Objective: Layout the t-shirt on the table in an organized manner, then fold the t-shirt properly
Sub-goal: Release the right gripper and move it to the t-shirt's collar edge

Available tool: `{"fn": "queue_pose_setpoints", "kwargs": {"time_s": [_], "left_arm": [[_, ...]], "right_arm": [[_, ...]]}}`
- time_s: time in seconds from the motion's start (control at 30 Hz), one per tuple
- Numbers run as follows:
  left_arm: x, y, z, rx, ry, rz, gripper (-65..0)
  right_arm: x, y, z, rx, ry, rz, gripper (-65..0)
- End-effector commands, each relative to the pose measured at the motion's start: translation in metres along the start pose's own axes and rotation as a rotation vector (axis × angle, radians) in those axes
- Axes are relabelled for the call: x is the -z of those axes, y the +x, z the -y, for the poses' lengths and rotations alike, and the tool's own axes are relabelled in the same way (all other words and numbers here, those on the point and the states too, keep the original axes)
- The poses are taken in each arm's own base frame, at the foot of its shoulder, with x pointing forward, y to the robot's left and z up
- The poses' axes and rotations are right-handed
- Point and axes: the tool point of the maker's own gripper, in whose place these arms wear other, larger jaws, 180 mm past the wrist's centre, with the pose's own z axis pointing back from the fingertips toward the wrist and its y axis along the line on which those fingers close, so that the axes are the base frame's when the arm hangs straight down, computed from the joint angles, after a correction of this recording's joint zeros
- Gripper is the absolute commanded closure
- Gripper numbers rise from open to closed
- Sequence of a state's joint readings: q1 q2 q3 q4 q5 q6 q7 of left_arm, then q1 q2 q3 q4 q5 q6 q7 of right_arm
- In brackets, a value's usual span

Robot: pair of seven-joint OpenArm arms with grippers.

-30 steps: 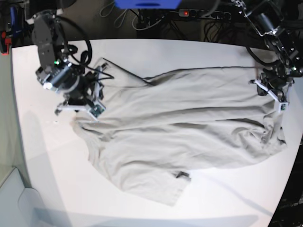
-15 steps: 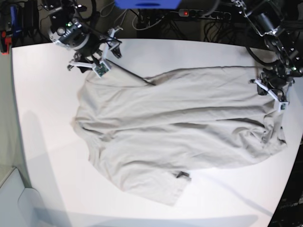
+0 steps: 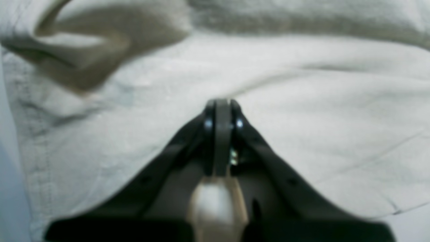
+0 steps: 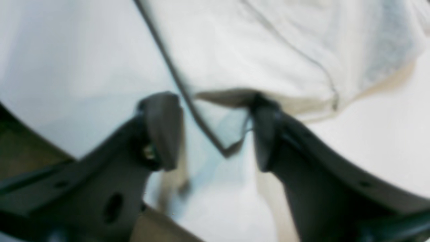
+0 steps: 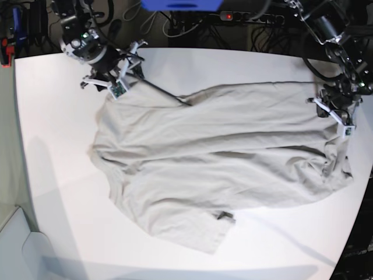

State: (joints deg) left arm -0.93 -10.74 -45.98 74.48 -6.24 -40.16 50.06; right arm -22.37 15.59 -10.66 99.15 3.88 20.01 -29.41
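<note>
2 grippers work opposite ends of the t-shirt [image 5: 215, 157], which lies spread and wrinkly across the white table [image 5: 52, 175]. At the far corner, the right gripper [image 4: 215, 134] stands with jaws spread, straddling the shirt's corner edge; one finger touches the cloth fold, the other sits over bare table. Across the shirt, the left gripper [image 3: 220, 106] has its fingers pressed tight together, tips down against the fabric. Whether any cloth is pinched there, I cannot tell.
</note>
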Motion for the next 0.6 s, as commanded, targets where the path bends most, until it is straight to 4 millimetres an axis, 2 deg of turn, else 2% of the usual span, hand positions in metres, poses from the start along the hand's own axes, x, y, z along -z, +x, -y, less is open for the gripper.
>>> {"fn": "queue_pose_setpoints", "kwargs": {"time_s": [0.0, 0.07, 0.13, 0.23, 0.4, 0.57], "left_arm": [[-0.003, -0.013, -0.008, 0.018, 0.029, -0.065, -0.2], [-0.003, -0.014, -0.008, 0.018, 0.029, -0.066, -0.2], [-0.003, -0.014, -0.008, 0.018, 0.029, -0.066, -0.2], [-0.003, -0.014, -0.008, 0.017, 0.028, -0.065, -0.2], [-0.003, -0.014, -0.008, 0.018, 0.029, -0.064, -0.2], [-0.003, -0.014, -0.008, 0.018, 0.029, -0.064, -0.2]], "right_arm": [[0.001, -0.007, 0.002, 0.002, -0.001, -0.038, -21.5], [0.001, -0.008, 0.003, 0.002, -0.001, -0.045, -10.8], [-0.003, 0.000, 0.005, -0.008, -0.008, -0.025, 0.0], [-0.022, 0.011, 0.013, -0.041, -0.037, 0.014, 0.0], [-0.052, 0.054, 0.020, -0.140, -0.066, 0.127, 0.0], [-0.047, 0.087, 0.035, -0.178, -0.100, 0.176, 0.0]]}}
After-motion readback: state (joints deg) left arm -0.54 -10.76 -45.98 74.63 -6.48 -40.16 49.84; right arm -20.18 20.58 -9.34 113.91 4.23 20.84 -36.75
